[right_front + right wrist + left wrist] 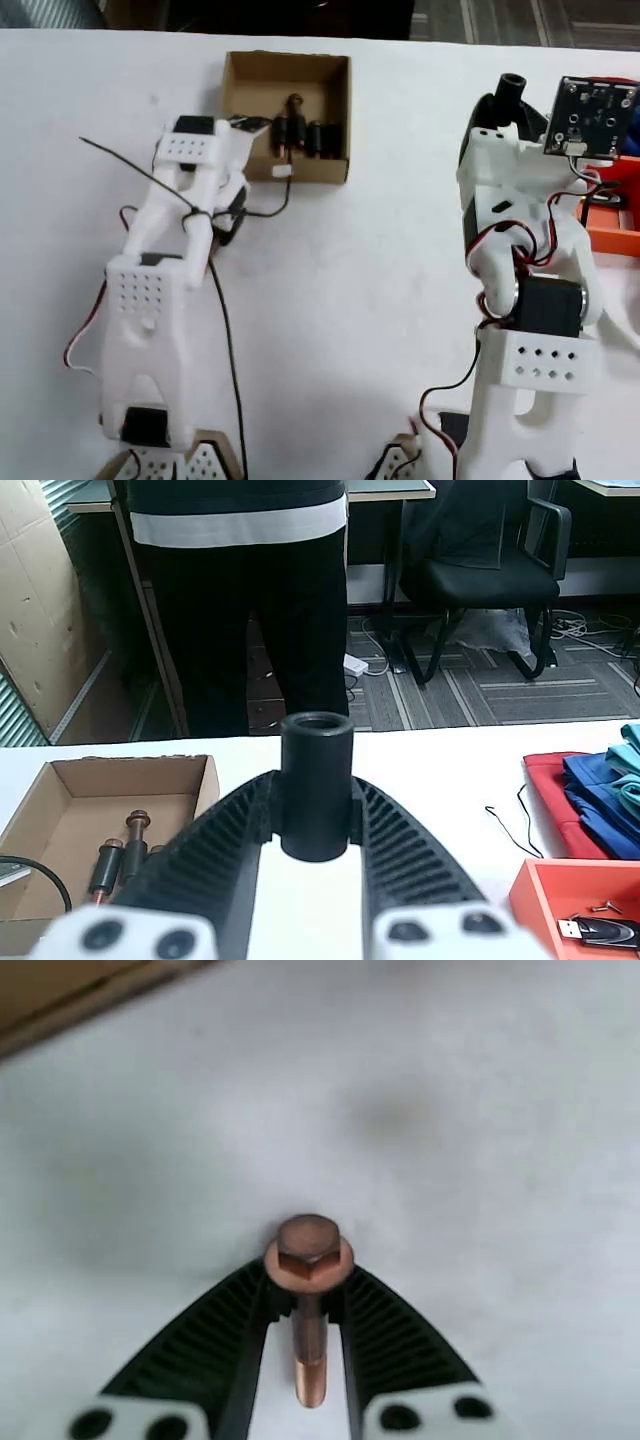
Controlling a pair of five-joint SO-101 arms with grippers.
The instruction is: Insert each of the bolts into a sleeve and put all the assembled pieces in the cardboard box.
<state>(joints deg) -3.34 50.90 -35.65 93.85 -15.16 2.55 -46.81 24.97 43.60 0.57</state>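
My left gripper [308, 1298] is clamped on a copper bolt [308, 1253], just near-left of the cardboard box [240, 75]. My right gripper [315, 815] grips a black sleeve [316, 770] upright, well right of it. Assembled pieces [300, 135] lie in the box.

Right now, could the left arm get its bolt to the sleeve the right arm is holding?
Probably yes. Open table lies between the arms, and the sleeve shows its open mouth clear of the right claw. The left claw grips the bolt by its shank.
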